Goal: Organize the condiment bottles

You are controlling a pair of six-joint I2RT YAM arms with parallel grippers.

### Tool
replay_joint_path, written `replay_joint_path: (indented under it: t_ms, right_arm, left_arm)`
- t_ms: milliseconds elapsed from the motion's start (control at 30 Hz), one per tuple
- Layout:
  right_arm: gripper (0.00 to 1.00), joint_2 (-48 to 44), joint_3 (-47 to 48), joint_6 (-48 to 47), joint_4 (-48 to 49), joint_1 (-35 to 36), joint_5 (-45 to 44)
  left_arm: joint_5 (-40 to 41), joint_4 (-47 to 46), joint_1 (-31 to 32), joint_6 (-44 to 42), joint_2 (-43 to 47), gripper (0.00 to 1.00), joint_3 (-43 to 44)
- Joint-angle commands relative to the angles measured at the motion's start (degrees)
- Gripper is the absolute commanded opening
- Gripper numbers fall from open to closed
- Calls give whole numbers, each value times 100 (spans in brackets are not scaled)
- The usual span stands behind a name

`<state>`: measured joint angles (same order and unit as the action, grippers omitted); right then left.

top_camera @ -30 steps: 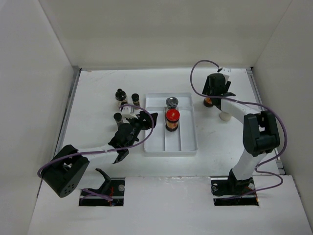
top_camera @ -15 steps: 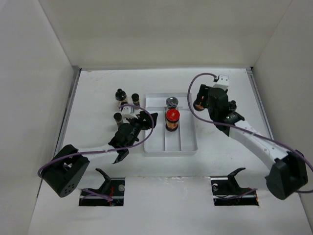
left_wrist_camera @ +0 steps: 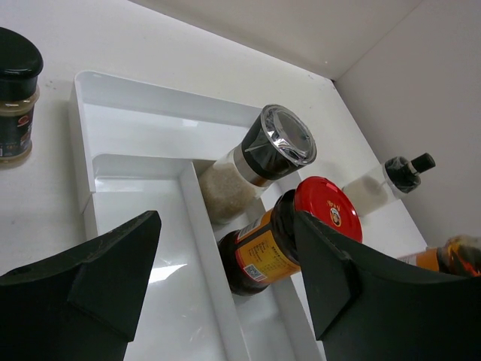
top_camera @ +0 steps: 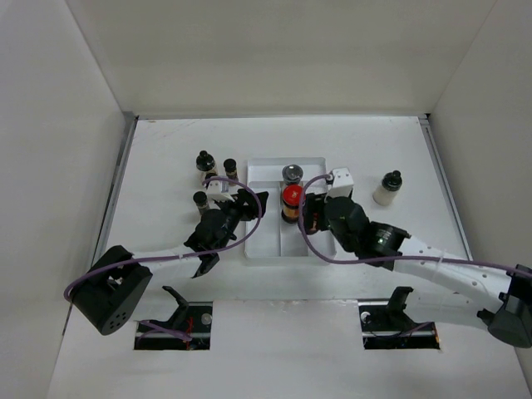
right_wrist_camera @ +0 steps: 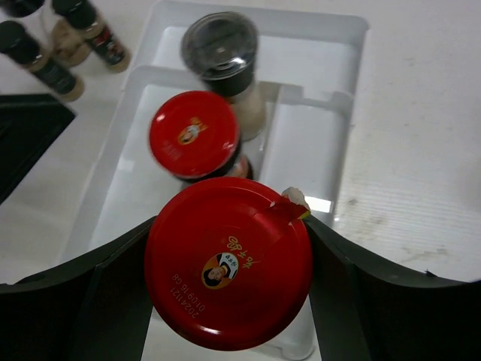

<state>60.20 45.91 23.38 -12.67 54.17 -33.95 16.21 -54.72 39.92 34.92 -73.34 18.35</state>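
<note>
White walls close in a white worktop [top_camera: 166,158] on three sides, and a shallow white divided tray [top_camera: 264,254] sits near its middle. Two bottles already stand in the tray: a silver-capped grinder [top_camera: 292,174] of whitish grains at the far end, and just in front of it a red-capped sauce jar [top_camera: 293,199] with dark contents and an orange label. The right gripper [right_wrist_camera: 228,304] has its jaws clamped on the sides of a second red-capped jar [right_wrist_camera: 228,259] and holds it upright over the near part of the tray, close in front of the standing one. From the wrist view it seems to hang over the same lane, though I cannot tell for sure which compartment lies beneath it, nor whether its base touches the floor yet. The step in hand looks like placing this jar. The next move would call for a straight descent that keeps clear of the neighbouring jar and the divider, then a release once the base is seated. The left gripper [top_camera: 249,204] hovers at the tray's left rim with its jaws spread wide and nothing between them. Work remains: a cluster of small black-capped spice jars [top_camera: 230,169] stands on the worktop just left of the tray, and a whitish bottle with a black cap [top_camera: 386,189] stands well off to the right.
</note>
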Motion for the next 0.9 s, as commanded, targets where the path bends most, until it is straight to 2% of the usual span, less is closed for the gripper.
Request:
replay_joint_path:
  t_ms: [0, 333, 467, 700, 867]
  right_arm:
    - [53, 104, 190, 317, 932, 395, -199]
    - [54, 1028, 94, 334, 1600, 678, -269]
    - [58, 1186, -47, 299, 1785, 678, -208]
    - [69, 1406, -161, 343, 1812, 660, -102]
    - [90, 1214, -144, 326, 1750, 678, -6]
  left_arm:
    - [-30, -364, 37, -20, 57, 70, 2]
    - [-12, -355, 37, -38, 110, 70, -24]
    - [-47, -355, 11, 6, 101, 70, -24]
    - [-39, -355, 46, -20, 57, 70, 2]
    - [-48, -364, 20, 6, 92, 70, -15]
